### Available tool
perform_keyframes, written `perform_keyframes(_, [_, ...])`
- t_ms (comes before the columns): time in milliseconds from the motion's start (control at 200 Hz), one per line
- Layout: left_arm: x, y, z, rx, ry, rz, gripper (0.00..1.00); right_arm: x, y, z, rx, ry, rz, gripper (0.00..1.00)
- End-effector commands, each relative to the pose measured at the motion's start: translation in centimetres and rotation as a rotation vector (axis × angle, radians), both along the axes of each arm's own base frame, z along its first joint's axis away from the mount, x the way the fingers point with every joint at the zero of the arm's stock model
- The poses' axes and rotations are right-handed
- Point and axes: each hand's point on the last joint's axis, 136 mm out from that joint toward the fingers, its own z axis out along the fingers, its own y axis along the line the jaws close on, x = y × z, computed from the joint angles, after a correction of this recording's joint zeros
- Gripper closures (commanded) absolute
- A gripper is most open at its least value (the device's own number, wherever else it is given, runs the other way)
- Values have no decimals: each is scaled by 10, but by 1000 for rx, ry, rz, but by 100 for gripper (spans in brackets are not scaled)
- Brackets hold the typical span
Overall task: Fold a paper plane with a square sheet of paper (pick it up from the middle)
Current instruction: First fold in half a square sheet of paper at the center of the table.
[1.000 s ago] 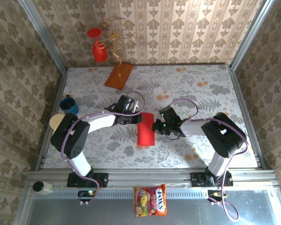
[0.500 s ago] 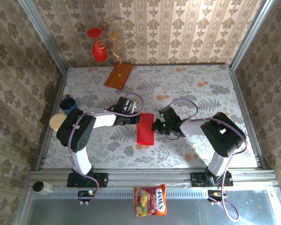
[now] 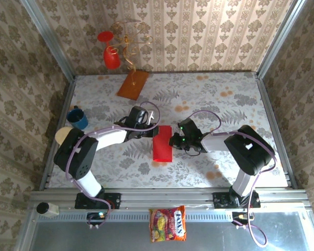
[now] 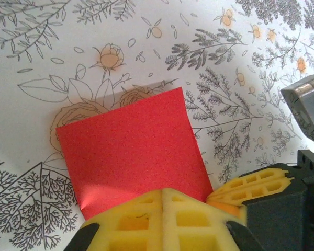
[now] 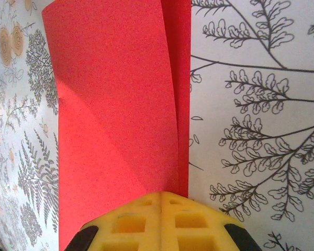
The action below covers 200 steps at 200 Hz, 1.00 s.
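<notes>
— Where did your square sheet of paper (image 3: 163, 143) lie?
— Folded over, on the middle of the table (image 3: 225, 104), between your arms.
— And your grippers?
— Your left gripper (image 3: 150, 130) was clenched at its far left corner, and your right gripper (image 3: 173, 140) was clenched at its right edge. Whether either pinched the paper, I couldn't tell.
</notes>
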Motion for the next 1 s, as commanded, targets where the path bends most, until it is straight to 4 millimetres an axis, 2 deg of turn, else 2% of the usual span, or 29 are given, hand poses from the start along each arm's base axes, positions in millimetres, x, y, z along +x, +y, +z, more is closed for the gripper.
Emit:
perform_keyframes(0, [-1,4,-8,32,20,-4,100,-43,-34,-58,-169,188,-14,100])
perform_keyframes(230, [18,6,-19,61,19,5,100,-44,-35,-59,-174,188,-10,100])
perform_keyframes(445, [28,10,-31,81,30,11,100,-43,-35,-59,-181,188,-7,100])
perform_keyframes(830, [20,22,-63,130,81,26,100,-40,-32,-57,-178,189,2,100])
perform_keyframes(995, [17,26,-69,145,86,32,100,-37,-29,-51,-180,178,15,100])
